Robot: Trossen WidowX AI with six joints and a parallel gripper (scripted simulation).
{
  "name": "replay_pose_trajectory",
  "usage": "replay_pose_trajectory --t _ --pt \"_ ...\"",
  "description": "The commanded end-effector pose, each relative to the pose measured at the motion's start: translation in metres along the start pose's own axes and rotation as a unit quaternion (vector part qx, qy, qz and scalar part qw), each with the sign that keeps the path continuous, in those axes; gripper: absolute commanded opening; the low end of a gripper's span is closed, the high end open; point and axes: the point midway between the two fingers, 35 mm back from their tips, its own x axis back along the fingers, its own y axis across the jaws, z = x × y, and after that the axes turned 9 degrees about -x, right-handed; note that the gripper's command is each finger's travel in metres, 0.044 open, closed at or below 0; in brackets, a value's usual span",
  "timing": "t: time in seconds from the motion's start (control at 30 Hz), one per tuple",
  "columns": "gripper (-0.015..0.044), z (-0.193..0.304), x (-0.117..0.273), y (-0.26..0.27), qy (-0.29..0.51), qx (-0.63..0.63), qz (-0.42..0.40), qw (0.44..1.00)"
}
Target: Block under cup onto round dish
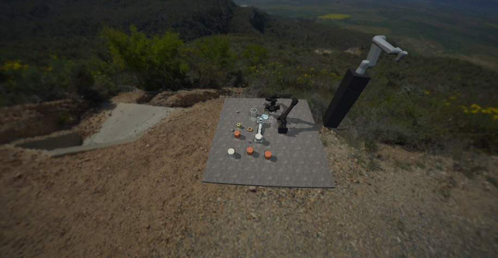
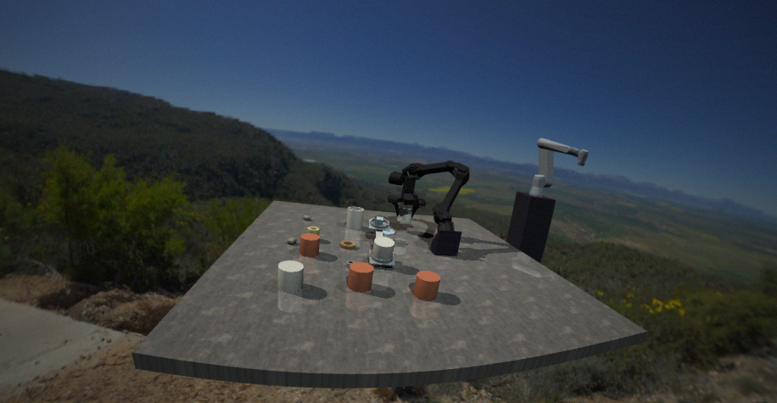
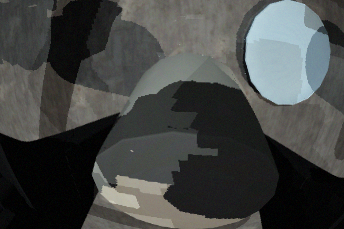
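Note:
My gripper [image 1: 272,112] [image 2: 405,214] is shut on a pale grey cup [image 2: 405,216] [image 3: 195,156] and holds it raised, beyond the dish from the exterior view. The pale blue round dish [image 1: 265,117] [image 2: 388,232] [image 3: 275,26] is beside the cup in the wrist view, not overlapped by it. The mint-green block [image 1: 260,119] [image 2: 379,219] lies uncovered on the balance's far end. The balance [image 1: 260,129] [image 2: 379,234] stands on the table. The other cup [image 1: 258,137] [image 2: 383,249] stands on its near end. The height of the held cup above the table is hard to tell.
A tall light cylinder [image 1: 253,112] [image 2: 354,218] stands beside the block's end. An orange ring, a yellow piece, small stones and three orange cylinders are left of and in front of the balance, with a white cylinder [image 1: 231,152] [image 2: 290,277]. Another arm stands on a pedestal [image 2: 533,221].

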Motion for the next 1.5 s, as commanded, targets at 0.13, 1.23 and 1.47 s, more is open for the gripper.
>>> replay_pose_trajectory --t 0.13,1.23,1.47 --pt "0.0 0.0 -0.024 0.001 0.0 0.001 0.002 1.0" --pt "0.0315 0.002 -0.047 0.002 0.003 -0.001 0.002 1.0" --pt "0.044 -0.001 -0.02 0.0 -0.002 -0.001 0.001 1.0"
